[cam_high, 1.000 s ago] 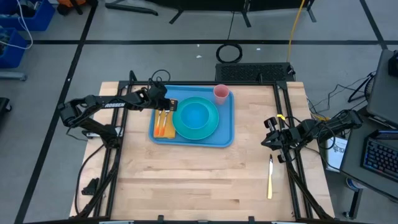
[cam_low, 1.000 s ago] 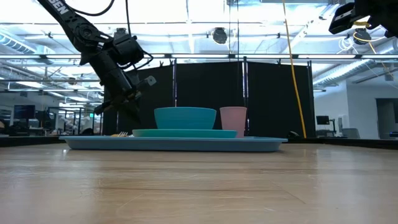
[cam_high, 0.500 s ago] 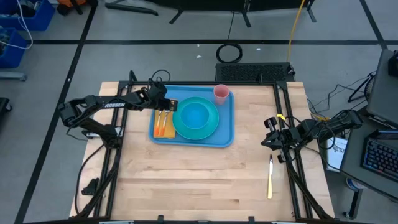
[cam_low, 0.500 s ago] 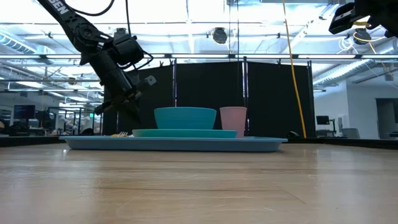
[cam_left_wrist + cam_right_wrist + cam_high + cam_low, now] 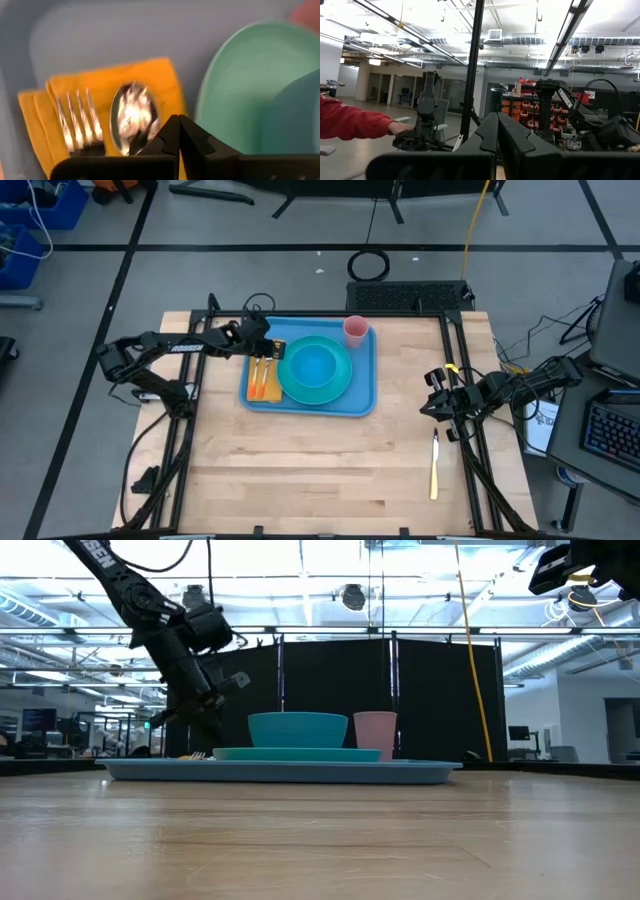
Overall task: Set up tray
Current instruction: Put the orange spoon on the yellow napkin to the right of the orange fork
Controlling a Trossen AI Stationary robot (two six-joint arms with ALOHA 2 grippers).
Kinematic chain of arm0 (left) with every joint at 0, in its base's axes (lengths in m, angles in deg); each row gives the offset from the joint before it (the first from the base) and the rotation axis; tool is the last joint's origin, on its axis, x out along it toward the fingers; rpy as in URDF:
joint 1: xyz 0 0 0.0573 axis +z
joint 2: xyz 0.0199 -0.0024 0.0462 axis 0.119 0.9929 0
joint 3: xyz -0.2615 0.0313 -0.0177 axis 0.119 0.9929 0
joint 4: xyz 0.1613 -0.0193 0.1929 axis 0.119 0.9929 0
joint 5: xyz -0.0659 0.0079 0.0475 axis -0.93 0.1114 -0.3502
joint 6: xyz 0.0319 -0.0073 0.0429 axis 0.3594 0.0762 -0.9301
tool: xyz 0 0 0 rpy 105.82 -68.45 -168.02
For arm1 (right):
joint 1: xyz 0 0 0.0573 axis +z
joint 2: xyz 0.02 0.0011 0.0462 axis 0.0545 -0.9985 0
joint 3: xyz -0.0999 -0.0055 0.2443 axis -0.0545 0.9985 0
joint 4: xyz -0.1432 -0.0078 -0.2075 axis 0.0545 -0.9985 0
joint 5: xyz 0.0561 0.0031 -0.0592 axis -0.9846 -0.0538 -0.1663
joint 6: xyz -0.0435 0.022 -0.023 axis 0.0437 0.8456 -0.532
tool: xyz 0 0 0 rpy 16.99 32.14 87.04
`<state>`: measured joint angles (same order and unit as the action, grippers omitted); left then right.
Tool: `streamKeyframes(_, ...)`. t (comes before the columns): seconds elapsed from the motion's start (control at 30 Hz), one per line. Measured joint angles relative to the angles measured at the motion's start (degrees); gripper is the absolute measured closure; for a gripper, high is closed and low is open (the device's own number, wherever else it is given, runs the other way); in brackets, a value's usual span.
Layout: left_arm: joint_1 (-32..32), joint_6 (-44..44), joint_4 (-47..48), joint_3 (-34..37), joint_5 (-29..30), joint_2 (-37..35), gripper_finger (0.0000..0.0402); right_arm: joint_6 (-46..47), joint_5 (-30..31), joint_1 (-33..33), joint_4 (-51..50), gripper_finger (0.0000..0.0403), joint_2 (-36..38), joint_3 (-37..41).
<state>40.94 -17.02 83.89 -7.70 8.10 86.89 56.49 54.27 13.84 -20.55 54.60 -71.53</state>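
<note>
The light-blue tray (image 5: 365, 395) lies on the wooden table at the far middle. On it are a teal plate (image 5: 340, 388) with a teal bowl (image 5: 315, 365), a pink cup (image 5: 355, 330) at the far right corner, and an orange napkin (image 5: 155, 75) at the left end. A fork (image 5: 77, 120) and a spoon (image 5: 131, 115) lie on the napkin. My left gripper (image 5: 178, 122) is shut and empty just above the spoon's head, and also shows in the high view (image 5: 268, 348). My right gripper (image 5: 496, 120) is shut and empty, raised at the table's right edge (image 5: 436, 398).
A knife (image 5: 435, 465) lies on the table near the right edge, in front of my right gripper. The near half of the table is bare wood. A person's red sleeve (image 5: 350, 125) shows in the room beyond the table.
My left arm has shifted slightly over the tray's left end, with its gripper still shut. Nothing on the tray has moved.
</note>
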Motion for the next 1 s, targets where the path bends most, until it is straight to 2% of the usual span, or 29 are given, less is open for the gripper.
streamKeyframes(0.17,0.24,-0.29,-1.79,-0.02,-1.24,3.62,0.0399,0.00,0.01,0.01,-0.01,0.0399,-0.01,0.02)
streamKeyframes(0.27,-0.24,-0.52,-4.87,-0.02,0.21,3.75,0.0399,0.00,0.01,0.01,-0.02,0.0399,-0.01,0.00)
streamKeyframes(0.43,-0.22,-0.66,-7.84,-0.04,-1.57,3.88,0.0398,0.00,0.01,-0.01,0.01,0.0399,0.01,0.02)
streamKeyframes(1.0,0.00,-0.96,-5.56,-0.02,-2.16,4.07,0.0399,0.00,-0.01,0.01,0.01,0.0399,0.01,0.02)
